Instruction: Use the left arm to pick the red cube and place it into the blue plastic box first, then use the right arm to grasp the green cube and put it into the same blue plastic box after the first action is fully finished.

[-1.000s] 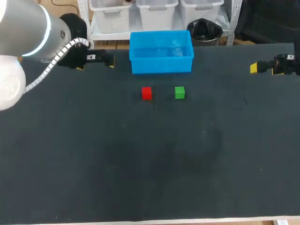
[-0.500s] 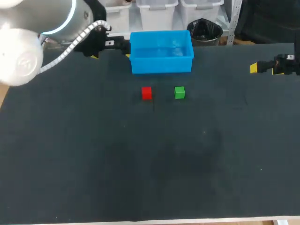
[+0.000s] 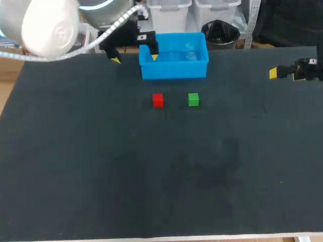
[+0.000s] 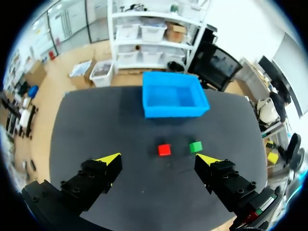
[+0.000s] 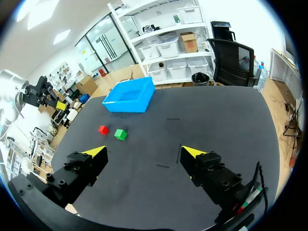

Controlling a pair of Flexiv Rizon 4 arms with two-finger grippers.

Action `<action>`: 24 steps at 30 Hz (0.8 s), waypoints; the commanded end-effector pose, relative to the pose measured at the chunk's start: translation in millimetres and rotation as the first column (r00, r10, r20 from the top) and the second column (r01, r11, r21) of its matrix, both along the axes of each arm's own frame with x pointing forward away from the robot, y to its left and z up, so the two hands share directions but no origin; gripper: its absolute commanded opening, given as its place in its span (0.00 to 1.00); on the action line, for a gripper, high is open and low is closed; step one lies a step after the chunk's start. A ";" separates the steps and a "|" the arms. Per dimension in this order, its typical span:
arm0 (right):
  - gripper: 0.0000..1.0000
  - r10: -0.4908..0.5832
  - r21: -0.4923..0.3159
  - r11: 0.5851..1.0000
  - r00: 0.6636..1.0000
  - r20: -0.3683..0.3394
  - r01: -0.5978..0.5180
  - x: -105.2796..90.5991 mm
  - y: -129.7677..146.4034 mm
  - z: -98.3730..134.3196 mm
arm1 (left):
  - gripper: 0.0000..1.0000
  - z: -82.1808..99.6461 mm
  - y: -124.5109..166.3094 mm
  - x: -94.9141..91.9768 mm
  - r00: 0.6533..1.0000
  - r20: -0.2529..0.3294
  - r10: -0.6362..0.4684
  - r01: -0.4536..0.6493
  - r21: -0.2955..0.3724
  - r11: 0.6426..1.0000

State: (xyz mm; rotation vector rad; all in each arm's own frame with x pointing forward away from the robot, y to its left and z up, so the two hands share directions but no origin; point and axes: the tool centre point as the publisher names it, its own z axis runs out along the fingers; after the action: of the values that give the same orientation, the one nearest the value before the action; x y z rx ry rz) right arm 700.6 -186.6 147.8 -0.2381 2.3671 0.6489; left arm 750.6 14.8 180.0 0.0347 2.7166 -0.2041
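1. Left arm comes in from the far left corner. The left hand [image 3: 135,57] is by the far edge of the bench [image 3: 101,176], fingers spread wide, open. In the head view one yellow tip lies over the left end of the blue box [image 3: 174,69], the other just left of it.
2. Left wrist view: left hand [image 4: 159,159] looks down on the bench. Red cube [image 4: 164,149], green cube [image 4: 195,147] and blue box [image 4: 173,111] all lie ahead of the open fingers.
3. Blue box sits at the far middle of the bench, upright, open top.
4. Red cube [image 3: 158,100] is on the bench, near the front of the box and apart from it.
5. Green cube [image 3: 193,100] is on the bench just right of the red cube, with a small gap, not touching.
6. Right hand [image 3: 275,73] is at the far right edge of the bench, well apart from the cubes and box.
7. Right wrist view: right hand [image 5: 144,152] has its fingers wide apart, open. Red cube [image 5: 103,129], green cube [image 5: 120,134] and blue box [image 5: 126,105] are well ahead of it.
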 end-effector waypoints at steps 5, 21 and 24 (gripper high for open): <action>1.00 -0.003 -0.003 1.000 1.000 -0.002 0.003 -0.3 0.5 1.0 | 1.00 -7.9 -29.1 17.0 0.984 -0.153 0.090 -0.079 0.074 0.994; 1.00 -0.003 -0.003 1.000 1.000 -0.002 0.003 -0.3 0.5 1.0 | 1.00 -25.9 -36.5 21.3 0.937 -0.311 0.160 -0.126 0.126 0.984; 1.00 -0.003 -0.003 1.000 1.000 -0.002 0.003 -0.3 0.5 1.0 | 1.00 -25.9 -36.5 21.3 0.937 -0.311 0.160 -0.126 0.126 0.984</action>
State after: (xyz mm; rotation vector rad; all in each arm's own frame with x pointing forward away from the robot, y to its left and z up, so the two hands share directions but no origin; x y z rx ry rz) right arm 700.6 -186.6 147.9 -0.2381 2.3671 0.6490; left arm 764.5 -17.7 152.3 -0.1821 2.9736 -0.0617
